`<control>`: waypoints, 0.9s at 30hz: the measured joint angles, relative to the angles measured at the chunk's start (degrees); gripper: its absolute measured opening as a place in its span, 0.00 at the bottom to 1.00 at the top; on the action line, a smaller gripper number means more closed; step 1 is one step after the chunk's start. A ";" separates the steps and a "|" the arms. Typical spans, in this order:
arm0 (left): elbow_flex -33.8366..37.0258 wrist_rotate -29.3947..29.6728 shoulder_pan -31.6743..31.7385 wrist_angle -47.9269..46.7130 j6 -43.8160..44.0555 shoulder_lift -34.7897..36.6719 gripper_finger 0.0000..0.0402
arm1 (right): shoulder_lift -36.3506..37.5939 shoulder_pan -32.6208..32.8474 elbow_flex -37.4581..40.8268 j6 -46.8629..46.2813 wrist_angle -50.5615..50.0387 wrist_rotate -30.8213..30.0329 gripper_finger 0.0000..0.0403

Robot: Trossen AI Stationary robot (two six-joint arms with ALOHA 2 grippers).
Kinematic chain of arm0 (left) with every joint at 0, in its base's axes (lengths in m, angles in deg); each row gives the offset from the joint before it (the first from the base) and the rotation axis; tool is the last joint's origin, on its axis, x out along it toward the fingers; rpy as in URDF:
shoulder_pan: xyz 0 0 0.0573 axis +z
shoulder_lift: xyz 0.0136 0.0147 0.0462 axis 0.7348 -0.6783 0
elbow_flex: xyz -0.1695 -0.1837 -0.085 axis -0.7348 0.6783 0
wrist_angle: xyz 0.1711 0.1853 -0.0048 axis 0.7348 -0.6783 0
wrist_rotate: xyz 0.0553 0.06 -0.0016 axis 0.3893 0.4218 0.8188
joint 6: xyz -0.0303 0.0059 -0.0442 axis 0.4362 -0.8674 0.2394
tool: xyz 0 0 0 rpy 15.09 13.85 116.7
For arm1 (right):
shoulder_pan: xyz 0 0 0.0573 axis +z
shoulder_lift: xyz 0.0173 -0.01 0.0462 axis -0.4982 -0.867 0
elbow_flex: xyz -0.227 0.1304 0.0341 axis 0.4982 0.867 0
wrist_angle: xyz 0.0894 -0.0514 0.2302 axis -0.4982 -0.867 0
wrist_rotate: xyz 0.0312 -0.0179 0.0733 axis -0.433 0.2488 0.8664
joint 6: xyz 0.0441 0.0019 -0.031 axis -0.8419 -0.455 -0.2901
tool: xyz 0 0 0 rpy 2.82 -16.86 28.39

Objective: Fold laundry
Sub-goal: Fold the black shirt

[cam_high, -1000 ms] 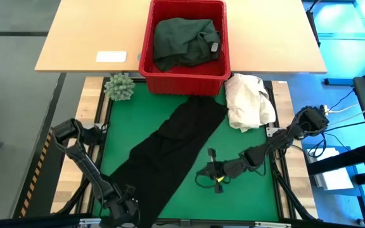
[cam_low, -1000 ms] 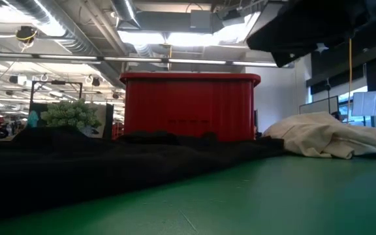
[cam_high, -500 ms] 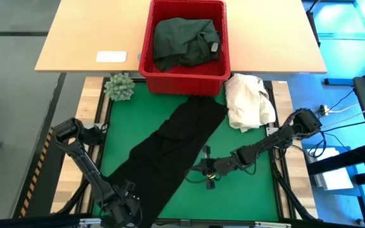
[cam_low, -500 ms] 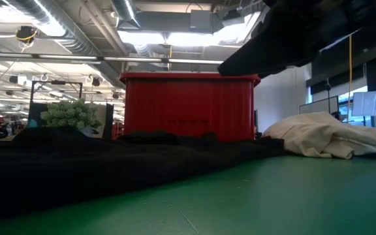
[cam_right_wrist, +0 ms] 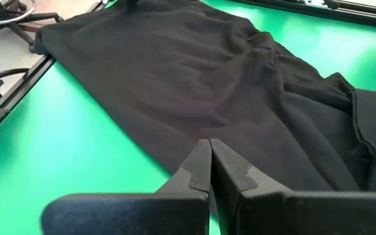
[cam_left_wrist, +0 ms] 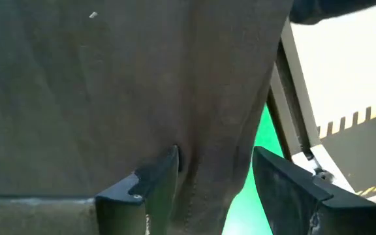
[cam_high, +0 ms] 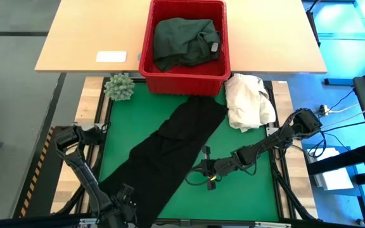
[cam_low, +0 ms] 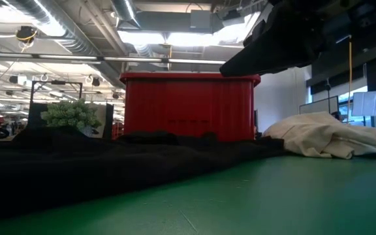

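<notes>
A long black garment lies slantwise on the green mat. It runs from the foot of the red basket to the near left corner. A dark green garment lies bunched inside the basket. My left gripper stands open over the black garment's near left end, pointing down. My right gripper is shut with nothing in it. It slants down, well above the mat, at the garment's right edge. My left gripper's open fingers point down at the edge of the black garment's near left end. I cannot tell whether their tips touch the cloth.
A cream-white cloth heap lies at the mat's far right corner. A small green plant stands at its far left corner. A wooden table with a white card carries the basket. Bare mat lies to the right of the garment.
My right gripper, still shut, has gone toward the table's left, up to the black garment's right edge, then kept still. The garment lies as it did.
</notes>
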 joint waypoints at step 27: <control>-0.01 11.01 5.54 4.31 -8.55 -3.02 0.03 | 0.00 0.00 0.02 2.11 1.67 0.15 0.01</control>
